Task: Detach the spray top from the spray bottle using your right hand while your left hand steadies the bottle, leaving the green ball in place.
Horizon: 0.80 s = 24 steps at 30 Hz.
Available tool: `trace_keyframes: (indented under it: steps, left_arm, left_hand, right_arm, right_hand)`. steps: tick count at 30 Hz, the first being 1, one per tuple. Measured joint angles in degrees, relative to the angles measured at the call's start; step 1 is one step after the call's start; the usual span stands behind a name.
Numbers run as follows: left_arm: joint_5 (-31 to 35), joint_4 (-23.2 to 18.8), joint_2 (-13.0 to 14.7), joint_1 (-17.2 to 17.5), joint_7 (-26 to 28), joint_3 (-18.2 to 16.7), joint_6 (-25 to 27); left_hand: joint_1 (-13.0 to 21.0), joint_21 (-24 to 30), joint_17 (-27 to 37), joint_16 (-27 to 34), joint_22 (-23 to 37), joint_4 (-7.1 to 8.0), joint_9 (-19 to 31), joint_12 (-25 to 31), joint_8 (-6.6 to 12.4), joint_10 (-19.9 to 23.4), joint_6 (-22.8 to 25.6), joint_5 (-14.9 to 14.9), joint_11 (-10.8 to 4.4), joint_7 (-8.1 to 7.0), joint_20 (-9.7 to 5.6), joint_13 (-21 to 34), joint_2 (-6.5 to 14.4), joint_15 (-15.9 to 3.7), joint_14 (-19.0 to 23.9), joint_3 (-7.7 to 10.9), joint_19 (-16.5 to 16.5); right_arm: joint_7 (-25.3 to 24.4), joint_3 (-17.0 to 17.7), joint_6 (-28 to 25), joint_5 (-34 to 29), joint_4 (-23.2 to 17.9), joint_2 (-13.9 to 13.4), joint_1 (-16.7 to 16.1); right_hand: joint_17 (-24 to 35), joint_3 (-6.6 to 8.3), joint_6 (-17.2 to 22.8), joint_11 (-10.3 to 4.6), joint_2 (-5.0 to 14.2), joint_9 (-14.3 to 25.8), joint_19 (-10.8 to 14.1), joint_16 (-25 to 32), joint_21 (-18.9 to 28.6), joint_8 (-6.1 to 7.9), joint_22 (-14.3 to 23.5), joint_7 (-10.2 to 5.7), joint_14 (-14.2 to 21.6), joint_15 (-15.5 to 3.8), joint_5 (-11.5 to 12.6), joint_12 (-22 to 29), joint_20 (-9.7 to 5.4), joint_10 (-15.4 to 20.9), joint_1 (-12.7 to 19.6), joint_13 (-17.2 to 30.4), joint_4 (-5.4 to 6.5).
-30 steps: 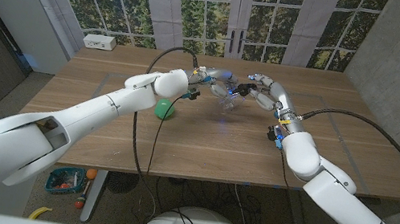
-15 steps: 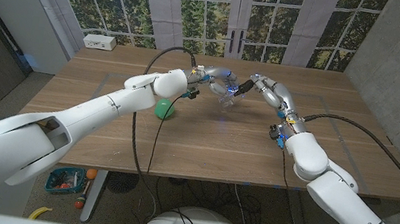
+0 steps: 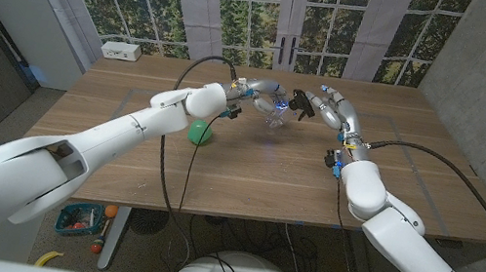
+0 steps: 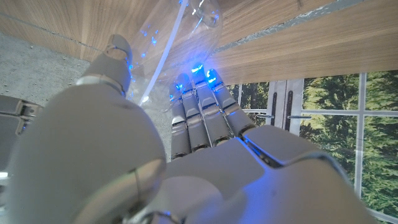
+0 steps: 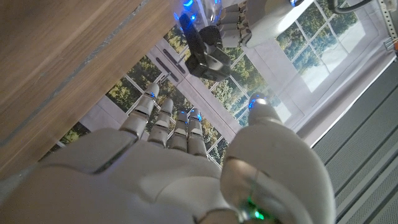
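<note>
Item: clear spray bottle [image 3: 275,112], held at the far middle of the wooden counter [image 3: 247,171].
Left hand [image 3: 252,95] grips the bottle, fingers wrapped round its clear body, seen close in the left wrist view [image 4: 180,37]. Right hand [image 3: 332,106] is just beside the bottle, fingers open near the black spray top [image 3: 303,104]; whether the top is clear of the bottle neck cannot be told. Green ball [image 3: 199,132] rests on the counter, near the left forearm, apart from the bottle. White box [image 3: 122,51] at the counter's far left corner.

Left hand [image 3: 252,92] grips the spray bottle [image 3: 274,110]; right hand [image 3: 330,105] is open near the spray top [image 3: 303,104].
</note>
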Motion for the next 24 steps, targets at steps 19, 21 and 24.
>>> trace_keyframes:
  steps: [19,21,24]
  left_arm:
    - [-0.1,2.2,-1.0,-1.8,-0.3,0.6,-1.1]
    - [-0.2,2.2,-1.0,-1.8,-0.4,0.7,-1.2]
    - [-0.3,2.3,-1.0,-1.9,-0.6,0.8,-1.4]
  left_hand:
    - [0.7,0.0,0.3,0.0,0.0,0.07,0.0,0.0,0.0,0.5,0.5,0.0,0.51,0.52,0.0,0.0,-0.7,-0.12,0.5,-0.55,0.0]
    - [0.7,0.0,0.3,0.0,0.0,0.07,0.0,0.0,0.0,0.5,0.5,0.0,0.51,0.52,0.0,0.0,-0.7,-0.21,0.4,-0.57,0.0]
    - [0.8,0.2,0.3,0.0,0.0,0.06,0.0,0.2,0.0,0.5,0.5,0.0,0.51,0.52,0.0,0.0,-0.8,-0.21,0.4,-0.69,0.0]
  right_arm:
    - [2.2,-4.5,-17.6,-3.6,-5.4,-4.0,5.2]
    - [1.7,-4.9,-17.9,-4.0,-5.4,-3.8,5.5]
    - [0.1,-5.2,-18.0,-4.8,-5.0,-3.3,5.6]
  right_hand:
    - [-1.1,5.49,1.9,-1.19,2.73,-0.3,0.3,-1.4,-0.7,0.56,-0.3,-4.73,-2.1,-2.11,1.3,1.0,-2.73,-2.0,12.1,-0.2,-4.99]
    - [-1.1,5.81,3.9,-1.55,2.34,-0.3,1.7,-0.5,-0.2,1.23,-0.3,-4.67,0.0,-2.88,1.3,1.8,-3.25,0.2,13.1,-0.4,-4.96]
    - [-0.8,5.34,6.7,-2.26,2.71,-0.1,4.1,1.6,0.7,2.17,-0.3,-4.39,4.1,-4.65,1.3,3.3,-4.04,4.4,13.4,-0.2,-4.35]
